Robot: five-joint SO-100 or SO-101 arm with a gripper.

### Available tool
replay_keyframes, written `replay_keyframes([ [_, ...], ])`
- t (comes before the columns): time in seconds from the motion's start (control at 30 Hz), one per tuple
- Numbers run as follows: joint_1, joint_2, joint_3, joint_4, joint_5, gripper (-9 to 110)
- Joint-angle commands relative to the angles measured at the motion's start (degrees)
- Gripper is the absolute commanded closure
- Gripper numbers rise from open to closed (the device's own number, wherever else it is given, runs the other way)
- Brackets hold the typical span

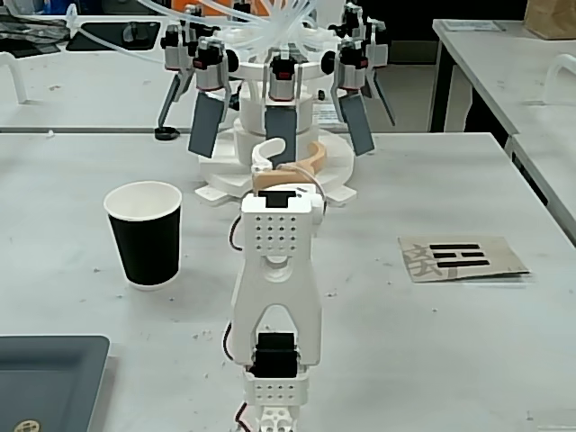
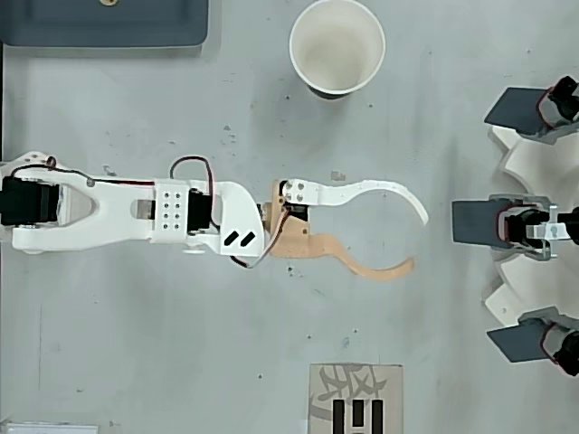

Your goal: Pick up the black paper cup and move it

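Standing upright on the table, the black paper cup (image 1: pixel 144 233) is seen left of the gripper (image 1: pixel 286 166) in the fixed view, well apart from it; the jaws are spread wide and empty.

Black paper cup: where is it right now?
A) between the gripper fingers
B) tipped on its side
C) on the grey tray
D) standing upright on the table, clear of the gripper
D: the black paper cup stands upright, well apart from the open, empty gripper.
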Motion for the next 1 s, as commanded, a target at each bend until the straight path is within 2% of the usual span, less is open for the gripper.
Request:
replay_keyframes([
  [0.0, 2.6, -2.6, -3.7, -2.9, -5.8, 92],
  [0.47, 2.7, -1.9, -2.7, -3.2, -5.5, 91],
  [0.83, 2.7, 4.0, 7.2, -5.6, -4.7, 91],
  [0.97, 2.7, 6.2, 11.0, -7.3, -2.8, 87],
])
